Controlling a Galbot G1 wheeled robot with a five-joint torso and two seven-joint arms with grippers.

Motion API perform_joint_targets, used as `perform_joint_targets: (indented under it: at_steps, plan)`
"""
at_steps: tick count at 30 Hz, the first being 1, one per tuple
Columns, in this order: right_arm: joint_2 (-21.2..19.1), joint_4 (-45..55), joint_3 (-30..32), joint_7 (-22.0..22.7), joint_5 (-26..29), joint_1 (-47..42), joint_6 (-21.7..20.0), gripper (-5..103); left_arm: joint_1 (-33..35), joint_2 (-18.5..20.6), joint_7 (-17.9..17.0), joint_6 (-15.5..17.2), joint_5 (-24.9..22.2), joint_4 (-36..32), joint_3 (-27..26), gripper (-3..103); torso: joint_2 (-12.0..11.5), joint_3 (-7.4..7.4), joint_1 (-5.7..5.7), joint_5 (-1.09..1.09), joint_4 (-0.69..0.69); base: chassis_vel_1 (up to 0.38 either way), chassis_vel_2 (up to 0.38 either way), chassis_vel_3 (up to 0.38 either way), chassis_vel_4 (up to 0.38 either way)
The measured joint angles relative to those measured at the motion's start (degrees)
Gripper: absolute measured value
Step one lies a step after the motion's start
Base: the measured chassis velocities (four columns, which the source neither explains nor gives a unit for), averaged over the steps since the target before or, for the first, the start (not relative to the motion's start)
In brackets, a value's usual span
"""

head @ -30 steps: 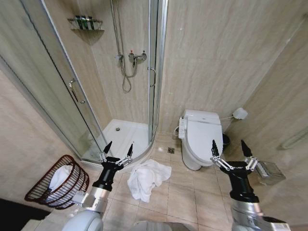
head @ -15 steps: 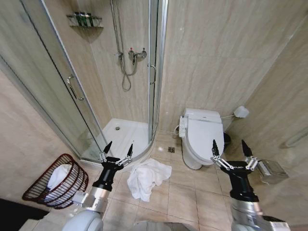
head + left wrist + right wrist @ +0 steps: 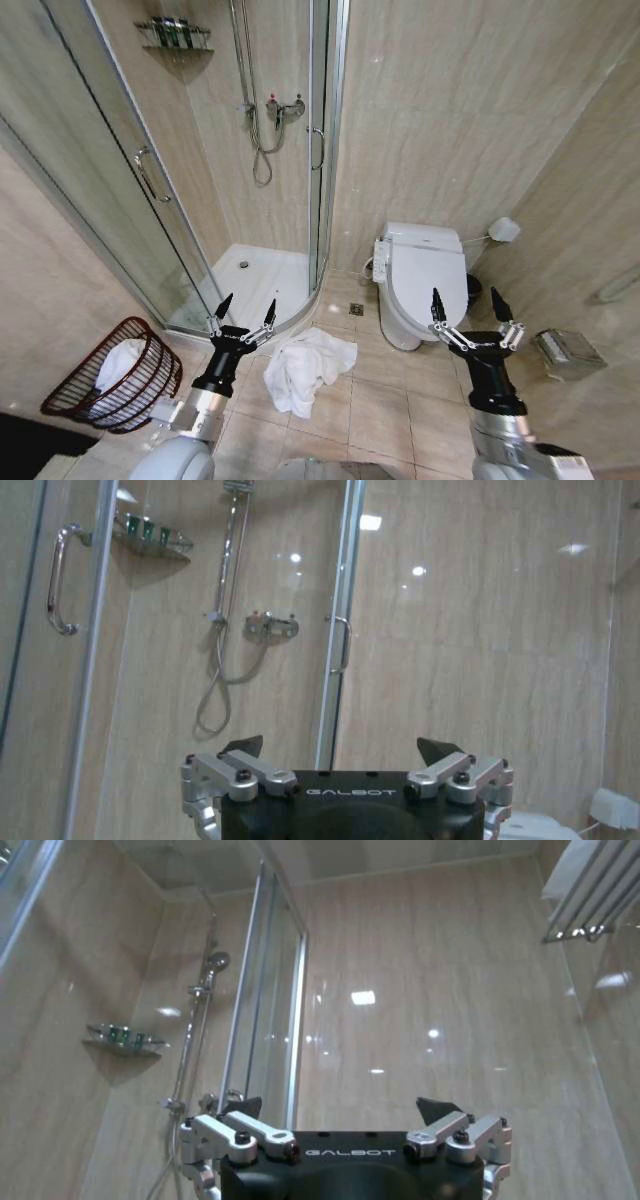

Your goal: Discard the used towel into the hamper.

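Note:
A crumpled white towel (image 3: 308,368) lies on the tiled floor in front of the shower. The reddish-brown woven hamper (image 3: 150,388) stands tilted at the lower left, with white cloth inside it. My left gripper (image 3: 244,305) is raised and open, hanging just left of and above the towel, fingers pointing up. My right gripper (image 3: 466,301) is also raised and open, in front of the toilet, well right of the towel. In the wrist views the left gripper (image 3: 340,744) and the right gripper (image 3: 340,1104) both face the walls with spread, empty fingers.
A glass shower enclosure (image 3: 200,180) with its door ajar fills the left and centre. A white toilet (image 3: 420,282) stands against the back wall. A metal box (image 3: 568,354) sits low on the right wall. Beige floor tiles (image 3: 390,410) lie between towel and toilet.
The whole head view has shifted slightly, so the camera moved. My right gripper has come a little left. The towel and hamper lie as before.

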Motion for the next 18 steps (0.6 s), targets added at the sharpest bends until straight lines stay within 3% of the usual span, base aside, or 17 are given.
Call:
perform_joint_targets:
  at_steps: [18]
  plan:
    - [-1.7,1.5,-0.7,0.8,0.5,-0.8,-1.0,100,0.0,0.0,0.0,0.0,0.0,0.0,0.0,100,-4.9,-2.74,-2.16,0.0,0.0,0.0,0.0,0.0,0.0]
